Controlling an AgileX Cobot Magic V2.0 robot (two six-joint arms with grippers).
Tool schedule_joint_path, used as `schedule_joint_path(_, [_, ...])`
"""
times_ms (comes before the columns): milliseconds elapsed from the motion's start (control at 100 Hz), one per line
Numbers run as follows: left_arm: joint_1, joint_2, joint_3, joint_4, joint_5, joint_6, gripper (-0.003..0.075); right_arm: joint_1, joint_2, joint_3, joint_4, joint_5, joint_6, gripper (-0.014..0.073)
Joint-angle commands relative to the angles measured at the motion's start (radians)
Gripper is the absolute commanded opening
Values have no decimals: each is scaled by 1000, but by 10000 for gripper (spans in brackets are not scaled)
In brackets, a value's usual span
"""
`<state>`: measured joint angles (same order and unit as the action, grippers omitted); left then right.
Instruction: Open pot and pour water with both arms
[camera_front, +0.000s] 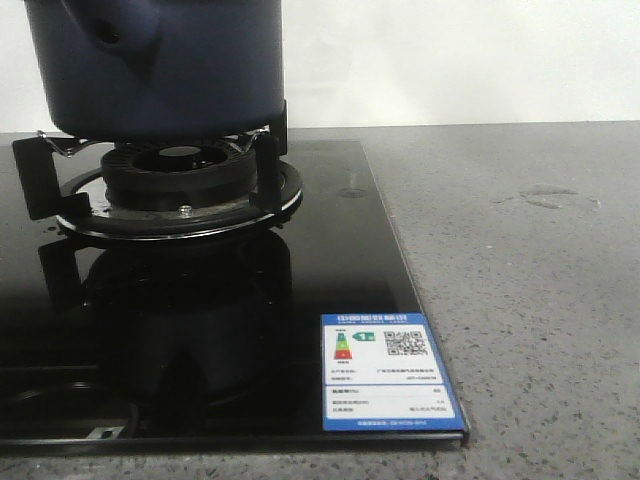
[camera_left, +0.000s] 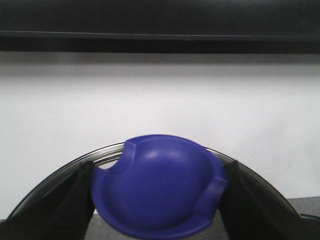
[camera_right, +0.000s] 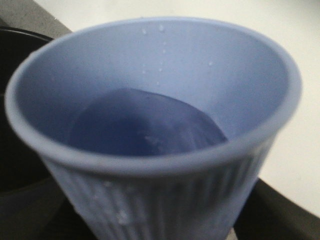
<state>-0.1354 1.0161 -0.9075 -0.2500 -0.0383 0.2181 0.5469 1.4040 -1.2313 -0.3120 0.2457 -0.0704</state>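
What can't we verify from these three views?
- Pot top and opening: cut off by the front view's upper edge, so lid on or off is unknown there.
- Both arms: absent from the front view.
- Right gripper: the cup fills much of the right wrist view and hides part of it.
- Cup water level: blurred.
- Lid: its lower part is cut off by the left wrist view's edge.
- Label text: too small.
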Motion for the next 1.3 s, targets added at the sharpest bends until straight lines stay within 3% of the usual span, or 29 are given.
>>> schedule_joint_path(0, [1,-23,-40,-7,-109,-2,358,22,-8,-90,-74,-29,-8,276])
schedule_joint_path(520, [1,-23,-40,-7,-109,-2,358,151,133,-273,-461,239,-8,276])
schedule_joint_path(1000, [1,-23,-40,-7,-109,-2,358,173,147,-275,-704,258,-8,276])
schedule_joint_path(1290, [1,-23,-40,-7,-109,-2,358,173,148,-275,-773,254,-8,276])
